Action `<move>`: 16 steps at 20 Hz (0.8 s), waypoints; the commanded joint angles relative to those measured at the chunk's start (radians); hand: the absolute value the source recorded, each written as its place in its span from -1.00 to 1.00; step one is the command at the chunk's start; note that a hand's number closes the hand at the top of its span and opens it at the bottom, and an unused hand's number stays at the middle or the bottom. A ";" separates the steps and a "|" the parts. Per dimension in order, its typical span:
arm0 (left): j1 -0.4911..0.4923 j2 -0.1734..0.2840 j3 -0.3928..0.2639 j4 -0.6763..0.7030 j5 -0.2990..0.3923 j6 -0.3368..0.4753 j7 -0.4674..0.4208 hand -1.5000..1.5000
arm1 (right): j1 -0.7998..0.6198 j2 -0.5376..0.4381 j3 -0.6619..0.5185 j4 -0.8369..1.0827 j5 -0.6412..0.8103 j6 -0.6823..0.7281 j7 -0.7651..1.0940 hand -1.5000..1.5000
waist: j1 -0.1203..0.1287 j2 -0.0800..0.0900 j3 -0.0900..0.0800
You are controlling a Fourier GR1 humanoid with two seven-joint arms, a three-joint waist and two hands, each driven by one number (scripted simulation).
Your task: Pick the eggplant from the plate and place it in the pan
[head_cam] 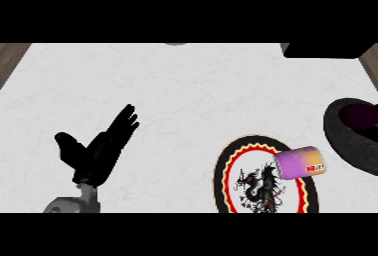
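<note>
A plate (229,170) with a black rim, red and yellow rings and a dragon picture lies at the lower right of the counter. On its upper right edge sits a small purple and yellow pack (300,162) with a white label. The dark pan (347,140) stands at the right edge, partly cut off, with a dark purple eggplant inside. My left hand (100,150) is at the lower left, fingers straight and pointing up and right, thumb spread, holding nothing. My right hand does not show.
A black object (325,49) sits at the far right corner of the white counter (184,90). Brown strips border the counter at the left and right. A small grey mark lies at the far edge near the middle.
</note>
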 commanded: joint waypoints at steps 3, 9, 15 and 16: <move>-0.056 0.015 0.046 0.071 0.011 -0.030 -0.011 0.00 | -0.180 -0.074 -0.103 0.429 -0.082 -0.090 -0.261 1.00 | 0.007 0.004 0.001; -0.028 0.000 0.014 0.027 0.025 -0.054 -0.012 0.00 | -0.249 -0.217 -0.051 0.667 0.039 0.030 -0.071 -1.00 | 0.043 0.014 0.001; -0.026 0.018 0.033 0.030 0.031 -0.066 -0.001 0.00 | -0.307 -0.222 -0.113 0.802 -0.038 0.104 -0.231 -1.00 | 0.033 0.012 0.004; -0.031 -0.026 -0.006 0.051 -0.016 -0.032 -0.042 0.00 | -0.344 -0.192 -0.120 0.804 -0.051 0.112 -0.220 -1.00 | 0.034 0.014 0.004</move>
